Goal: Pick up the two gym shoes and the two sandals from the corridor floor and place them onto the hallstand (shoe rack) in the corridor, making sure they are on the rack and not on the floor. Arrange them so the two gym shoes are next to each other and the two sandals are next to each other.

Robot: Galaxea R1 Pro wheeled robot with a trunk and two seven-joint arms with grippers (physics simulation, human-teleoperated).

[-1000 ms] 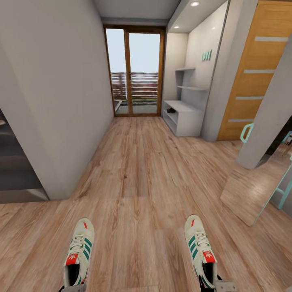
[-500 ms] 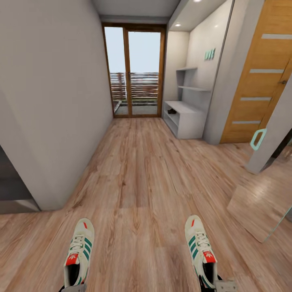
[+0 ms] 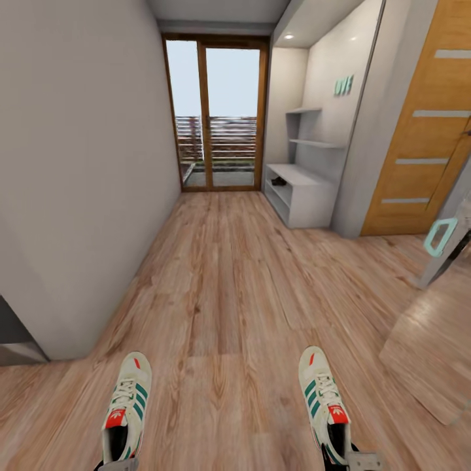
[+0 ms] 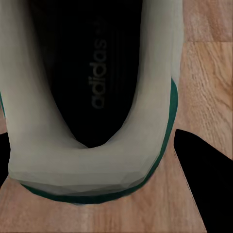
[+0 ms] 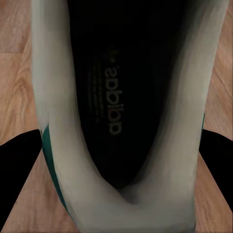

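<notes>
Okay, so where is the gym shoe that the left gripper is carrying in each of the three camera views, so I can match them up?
Head view: left-hand gym shoe at the bottom edge, left of centre, toe pointing down the corridor toward the glass door.
Left wrist view: the same shoe from above the heel, its dark insole printed with a logo.
Right wrist view: not it; that is the other gym shoe.
Shared landmark: the wood-plank corridor floor beneath both shoes.
</notes>
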